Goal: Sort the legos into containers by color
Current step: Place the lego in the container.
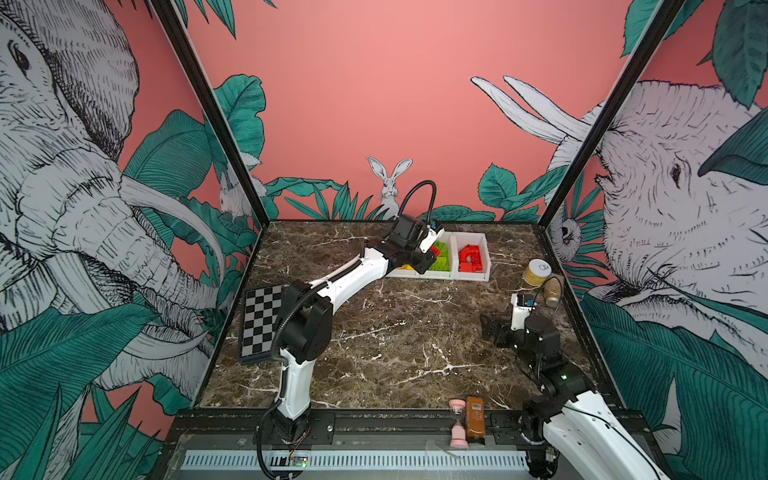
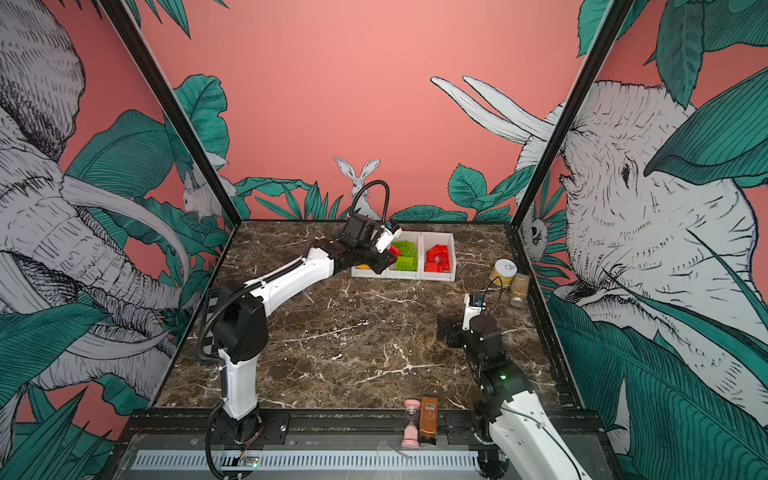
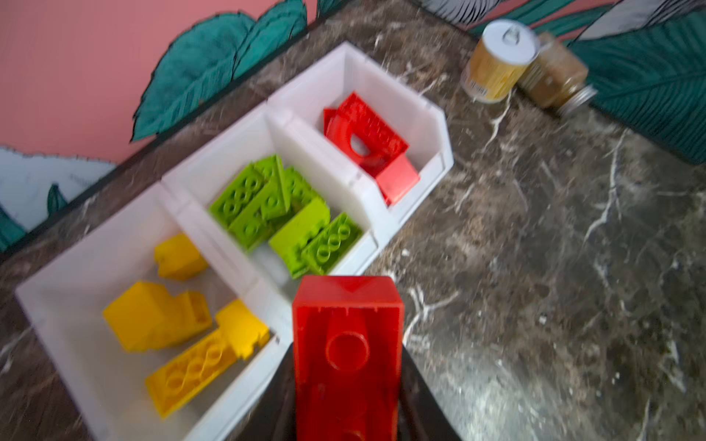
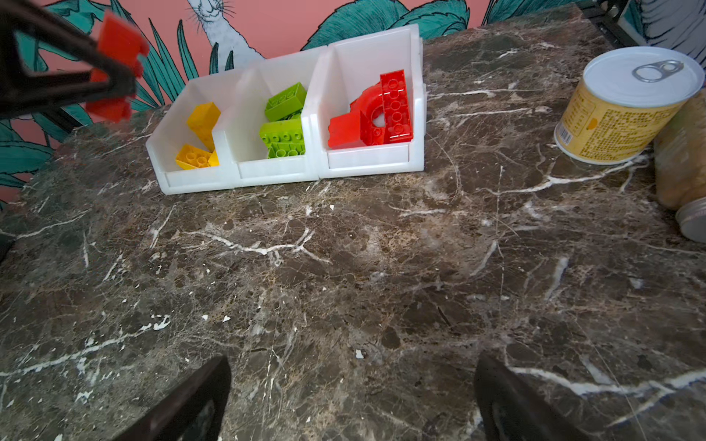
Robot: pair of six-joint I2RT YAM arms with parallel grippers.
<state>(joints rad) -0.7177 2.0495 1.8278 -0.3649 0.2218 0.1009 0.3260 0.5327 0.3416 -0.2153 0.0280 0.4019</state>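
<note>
Three joined white containers [image 1: 487, 253] [image 2: 453, 254] stand at the back of the marble table. Seen in the left wrist view, they hold yellow legos [image 3: 160, 317], green legos [image 3: 267, 206] and red legos [image 3: 366, 133] with an arch piece. My left gripper [image 3: 345, 366] is shut on a red brick [image 3: 347, 336] [image 1: 435, 250] and hovers over the front of the yellow and green bins. The right wrist view shows that brick [image 4: 114, 57] raised left of the bins [image 4: 366, 160]. My right gripper [image 4: 353, 359] [image 1: 489, 328] is open and holds nothing, low over bare table at the right.
A yellow-labelled can [image 1: 537, 272] [image 4: 622, 110] and a lying spice jar [image 1: 553, 291] sit near the right wall. A checkerboard [image 1: 259, 320] lies by the left wall. A pink hourglass [image 1: 458, 424] and a brown bottle [image 1: 475, 419] rest on the front rail.
</note>
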